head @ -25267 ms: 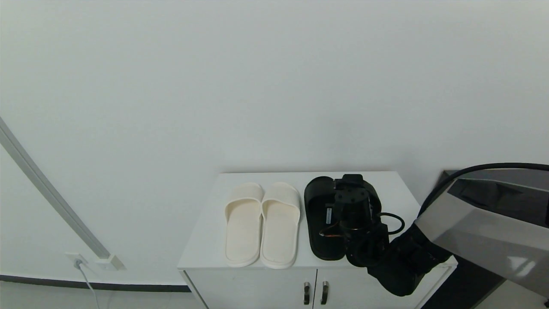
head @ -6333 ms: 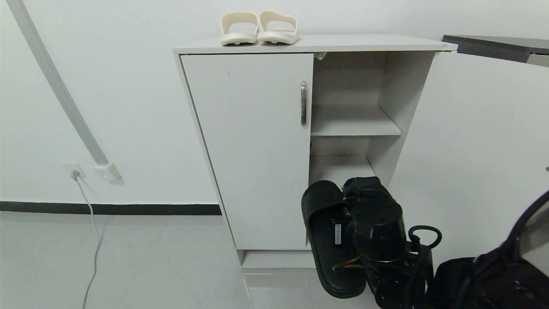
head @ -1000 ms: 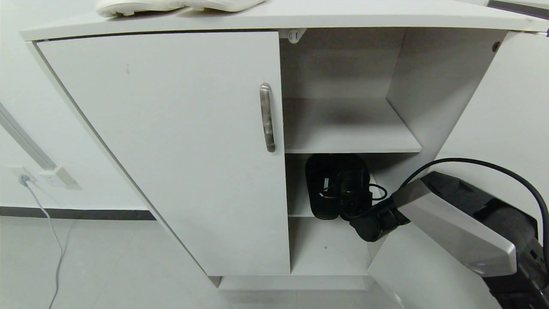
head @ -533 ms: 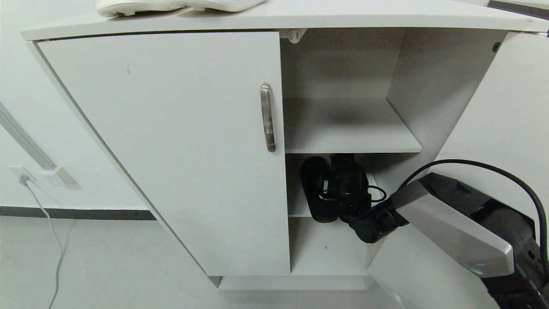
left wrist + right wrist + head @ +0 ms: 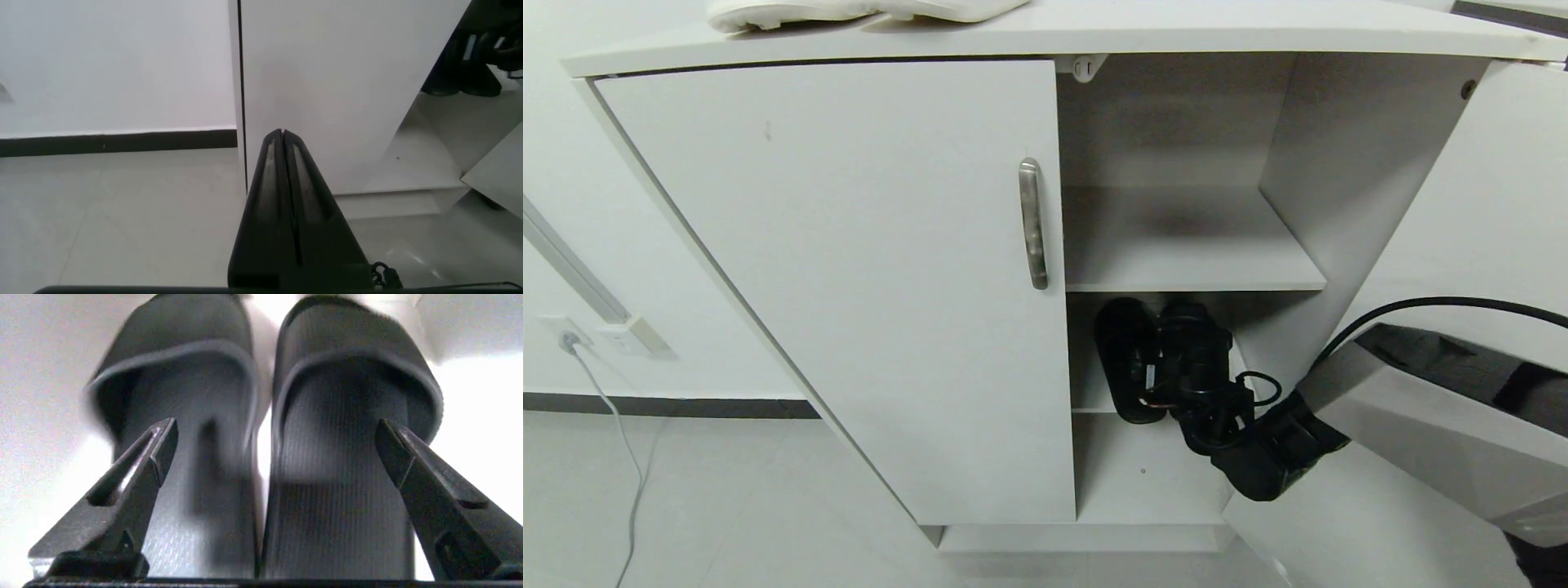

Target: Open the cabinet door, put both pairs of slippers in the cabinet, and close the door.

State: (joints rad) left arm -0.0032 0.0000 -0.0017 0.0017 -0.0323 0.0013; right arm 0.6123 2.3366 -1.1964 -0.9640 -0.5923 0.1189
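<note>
The black slippers (image 5: 343,416) lie side by side on the cabinet's middle shelf (image 5: 1086,392), toes towards the back. My right gripper (image 5: 275,429) is open over their heels, one finger on each side and touching neither. From the head view the black slippers (image 5: 1123,359) sit behind my right gripper (image 5: 1180,343) inside the open right half. The white slippers (image 5: 849,8) rest on the cabinet top. My left gripper (image 5: 282,143) is shut on nothing, low in front of the closed left door (image 5: 343,82).
The cabinet's right door (image 5: 1462,204) stands swung open at the right. The upper shelf (image 5: 1192,245) and bottom shelf (image 5: 1143,482) hold nothing. A wall socket with a cable (image 5: 572,343) is at the left, above the tiled floor (image 5: 122,220).
My right gripper has let go of the black slippers and drawn back a little towards the cabinet front. The slippers stay on the middle shelf.
</note>
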